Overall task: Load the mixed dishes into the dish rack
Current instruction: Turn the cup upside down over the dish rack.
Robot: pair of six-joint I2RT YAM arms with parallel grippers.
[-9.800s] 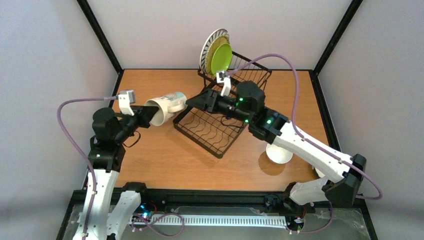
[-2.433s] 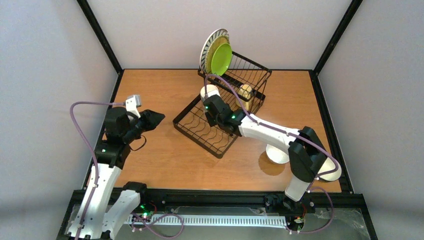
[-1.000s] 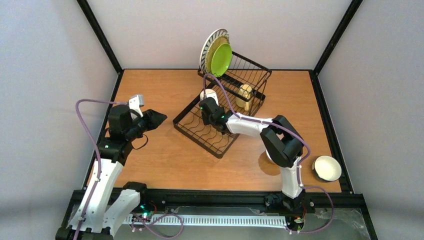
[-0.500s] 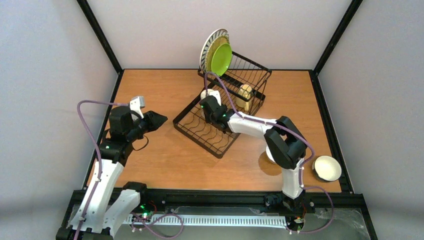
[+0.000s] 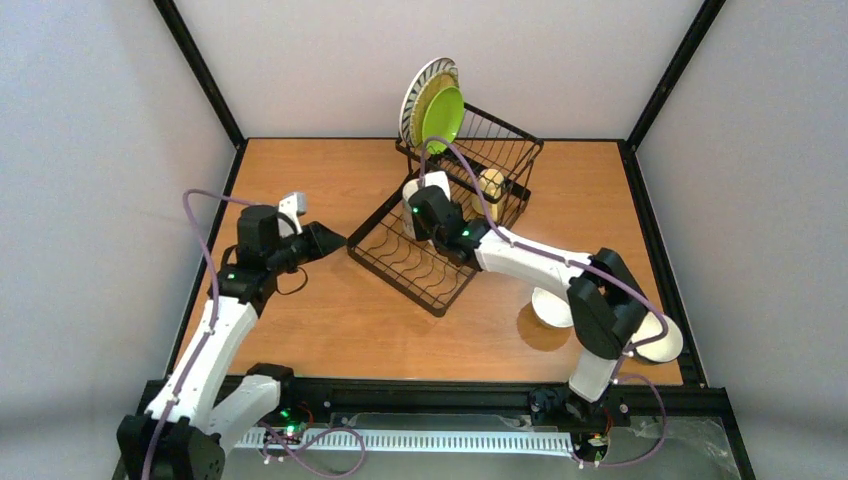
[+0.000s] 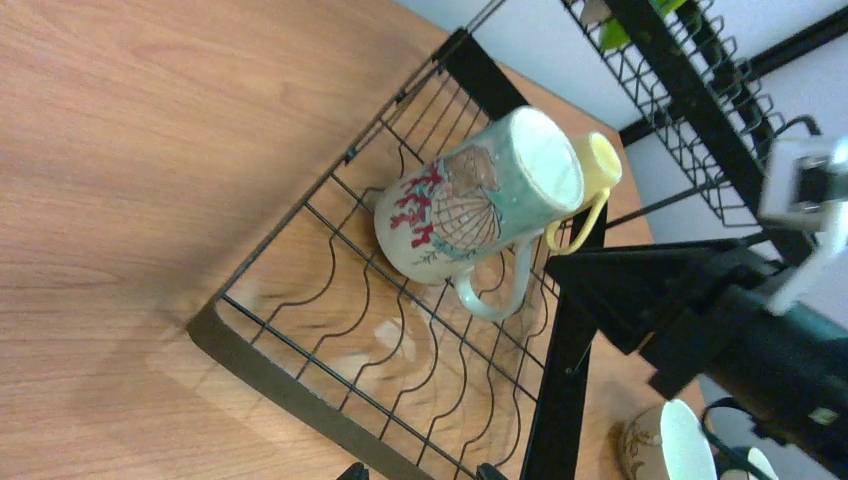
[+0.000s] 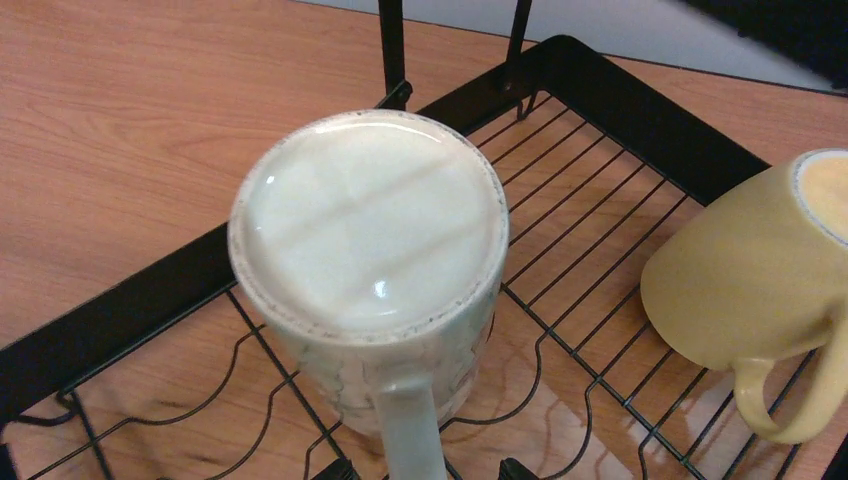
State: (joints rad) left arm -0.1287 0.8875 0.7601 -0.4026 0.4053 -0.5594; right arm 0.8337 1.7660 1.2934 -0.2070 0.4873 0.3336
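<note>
The dish rack [image 5: 392, 281] sits mid-table. A striped plate [image 5: 417, 84], a bamboo plate [image 5: 432, 98] and a lime-green plate [image 5: 443, 117] stand at its tall end. A pale shell-painted mug [image 7: 370, 240] stands upside down on the flat tray [image 7: 140, 300], beside a tilted yellow mug [image 7: 740, 280]. My right gripper [image 7: 428, 470] is open, its fingertips either side of the pale mug's handle [image 7: 410, 425] without pinching it. My left gripper [image 6: 418, 472] is open and empty at the tray's left corner. In the left wrist view the pale mug [image 6: 480, 195] and the yellow mug [image 6: 595, 165] lie ahead.
Two small bowls [image 5: 555, 308] [image 5: 662, 340] rest on the table at the right, partly behind my right arm. My right gripper's black body [image 6: 650, 290] crosses the left wrist view, with both bowls [image 6: 660, 445] below it. Black frame posts edge the table.
My left gripper has moved right, up to the tray's left corner. The right arm's elbow has swung out to the right while its gripper stays at the upside-down mug, jaws wider.
</note>
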